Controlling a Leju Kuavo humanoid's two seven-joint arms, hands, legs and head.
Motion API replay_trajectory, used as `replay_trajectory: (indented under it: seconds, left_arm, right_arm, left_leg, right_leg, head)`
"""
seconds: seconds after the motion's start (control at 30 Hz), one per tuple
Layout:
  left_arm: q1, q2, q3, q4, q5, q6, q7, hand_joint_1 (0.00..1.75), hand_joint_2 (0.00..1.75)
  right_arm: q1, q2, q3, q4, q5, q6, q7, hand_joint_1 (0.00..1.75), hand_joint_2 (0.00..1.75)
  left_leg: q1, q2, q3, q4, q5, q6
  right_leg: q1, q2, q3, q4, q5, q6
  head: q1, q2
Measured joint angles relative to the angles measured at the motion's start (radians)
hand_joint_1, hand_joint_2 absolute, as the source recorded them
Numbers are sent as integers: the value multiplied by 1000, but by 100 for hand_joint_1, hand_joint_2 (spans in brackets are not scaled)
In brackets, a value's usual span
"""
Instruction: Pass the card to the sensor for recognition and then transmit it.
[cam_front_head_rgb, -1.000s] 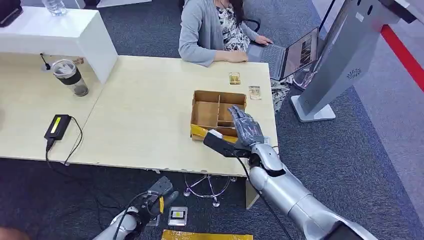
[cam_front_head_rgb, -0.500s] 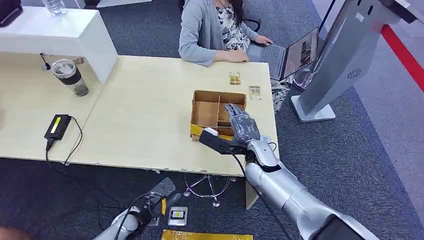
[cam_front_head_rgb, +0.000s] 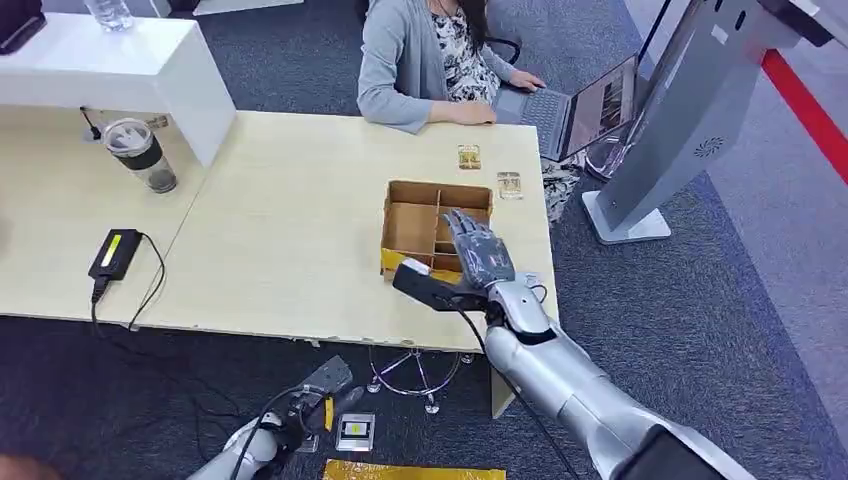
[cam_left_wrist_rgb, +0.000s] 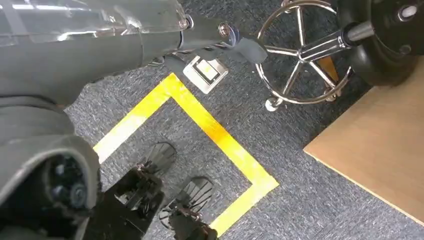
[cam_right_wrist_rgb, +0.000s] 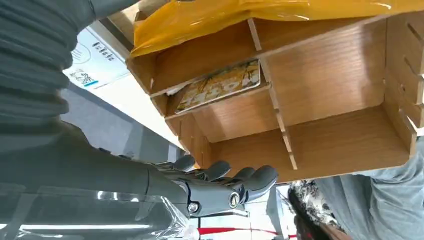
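A wooden divided box (cam_front_head_rgb: 411, 227) stands near the table's right front corner. My right hand (cam_front_head_rgb: 478, 254) hovers over its right compartments with fingers stretched out flat, holding nothing. In the right wrist view the dark fingers (cam_right_wrist_rgb: 222, 181) lie beside the box (cam_right_wrist_rgb: 325, 75), apart from a yellow patterned card (cam_right_wrist_rgb: 219, 85) that lies in one compartment. Two more cards (cam_front_head_rgb: 469, 157) (cam_front_head_rgb: 509, 184) lie on the table behind the box. My left hand (cam_front_head_rgb: 302, 404) hangs low by the floor, its fingers (cam_left_wrist_rgb: 227, 41) straight and holding nothing.
A person sits at the far table edge typing on a laptop (cam_front_head_rgb: 590, 108). A grey kiosk (cam_front_head_rgb: 685, 125) stands at the right. A black device with a cable (cam_front_head_rgb: 115, 253) and a tumbler (cam_front_head_rgb: 142, 155) sit at the left. A small white unit (cam_front_head_rgb: 355, 432) lies on the carpet.
My right hand has slid a little to the left and farther over the box. My left hand has stayed at the same height.
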Motion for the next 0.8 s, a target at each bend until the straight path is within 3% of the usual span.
replay_trajectory:
  seconds: [0.8]
  left_arm:
    - [-4,-5,0,0,-19,-10,1,0,0]
  right_arm:
    - [-4,1,1,47,5,1,12,0,175]
  left_leg:
    - [0,0,0,0,0,0]
  right_leg:
    - [0,0,0,0,0,0]
  head:
    - [0,0]
